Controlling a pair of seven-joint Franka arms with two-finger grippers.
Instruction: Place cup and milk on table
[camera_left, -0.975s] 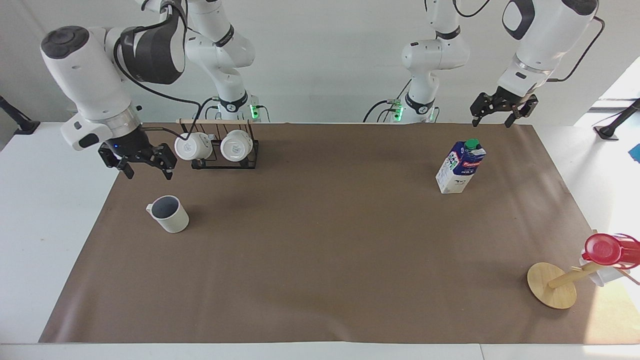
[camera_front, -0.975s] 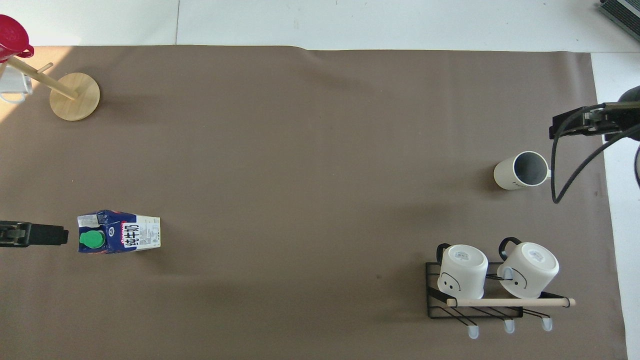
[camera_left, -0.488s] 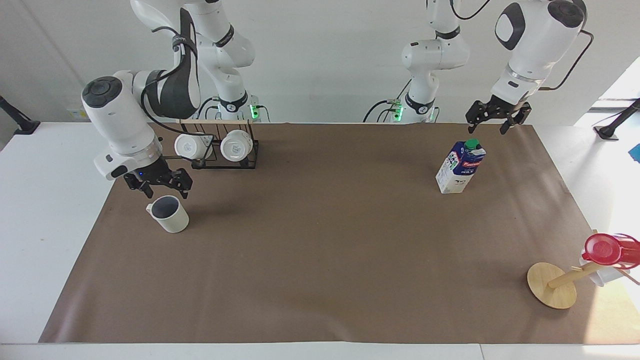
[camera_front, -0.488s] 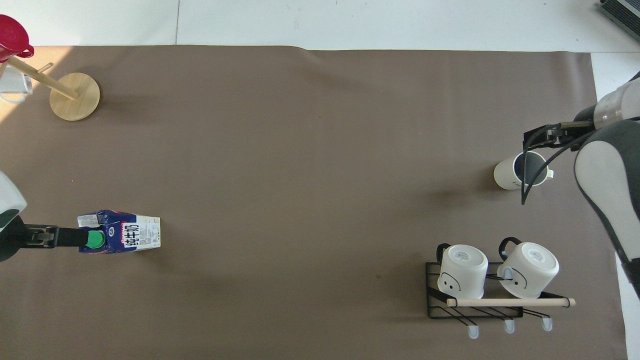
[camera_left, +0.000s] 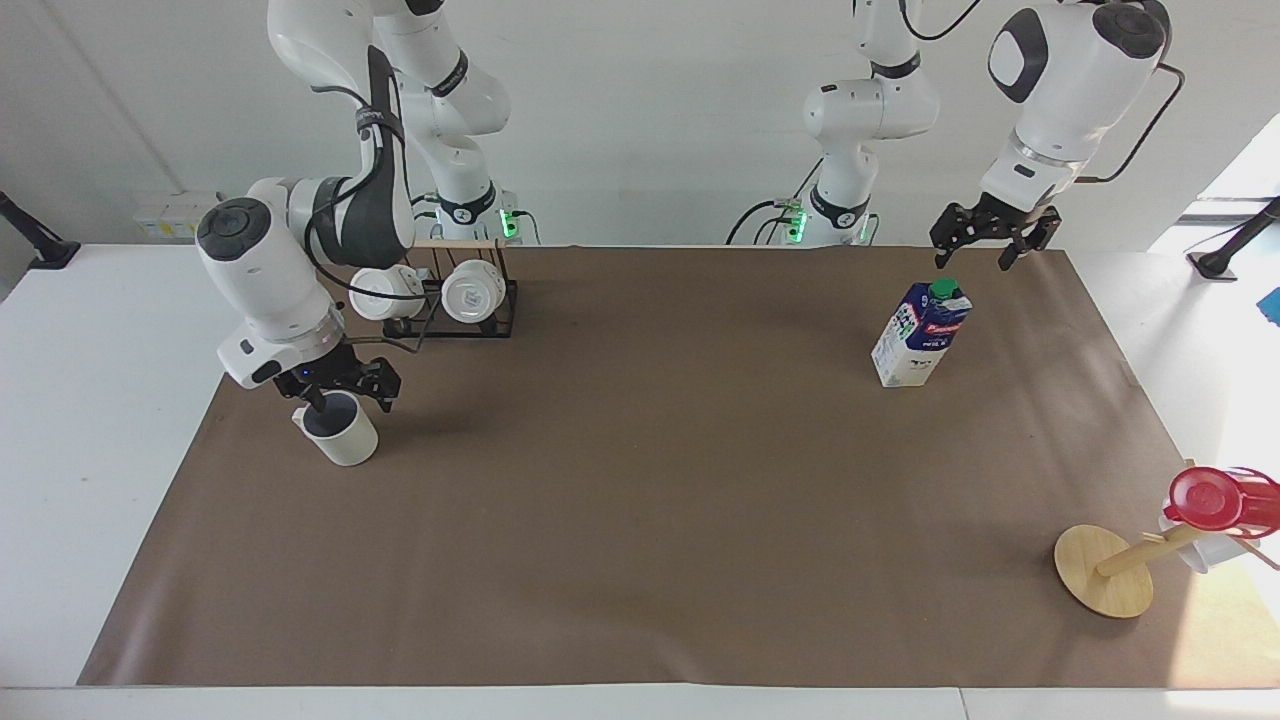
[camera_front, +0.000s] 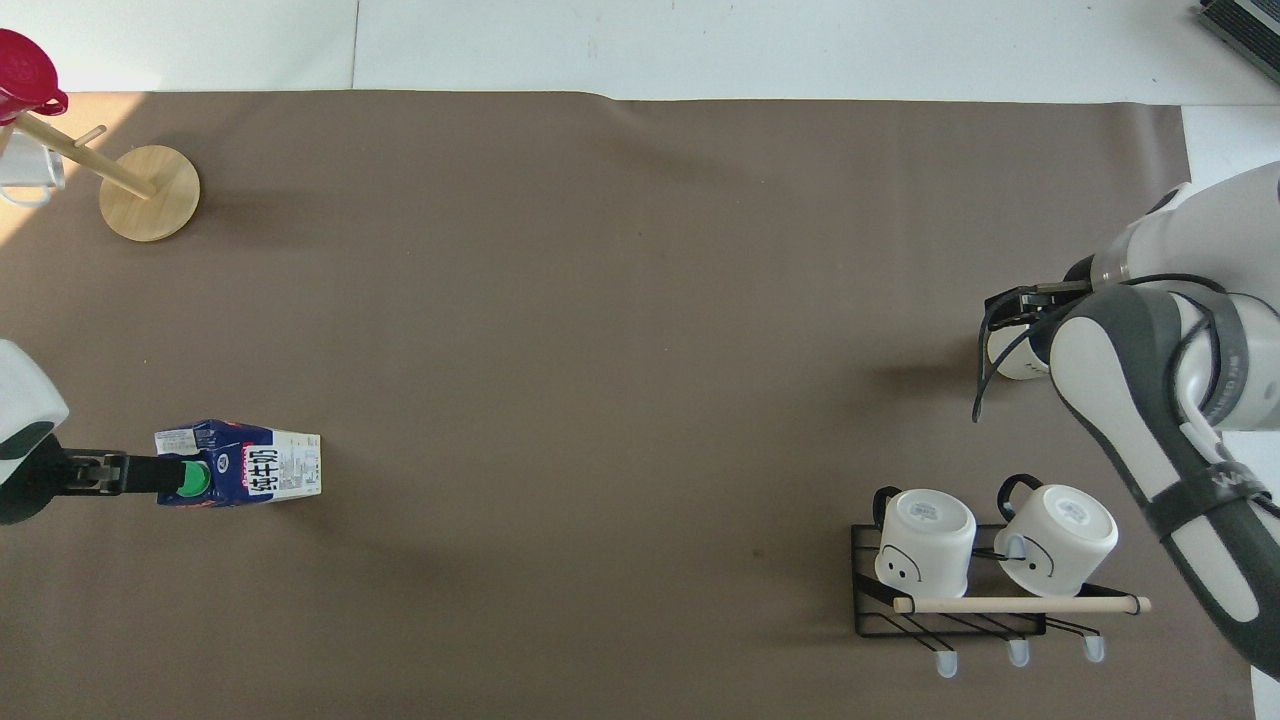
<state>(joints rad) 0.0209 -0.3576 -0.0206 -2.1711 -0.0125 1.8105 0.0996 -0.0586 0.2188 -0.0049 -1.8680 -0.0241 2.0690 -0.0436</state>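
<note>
The off-white cup (camera_left: 342, 438) with a dark inside stands upright on the table's brown paper (camera_left: 640, 520) toward the right arm's end. My right gripper (camera_left: 346, 396) hangs open just over the cup's mouth, one finger at the handle side of the rim. From overhead the right arm hides most of the cup (camera_front: 1008, 358). The blue and white milk (camera_left: 920, 335) stands upright toward the left arm's end. My left gripper (camera_left: 977, 250) is open in the air, just above and beside the green cap (camera_front: 186, 480), apart from it.
A black wire rack (camera_left: 455, 300) with two white mugs (camera_front: 990, 545) sits close to the right arm's base. An upright wooden stand (camera_left: 1103, 572) bearing a red cup (camera_left: 1205, 498) is at the corner farthest from the robots, at the left arm's end.
My right gripper has come down to just over the cup's mouth. My left gripper has shifted slightly toward the milk's cap. Cup and milk have not moved.
</note>
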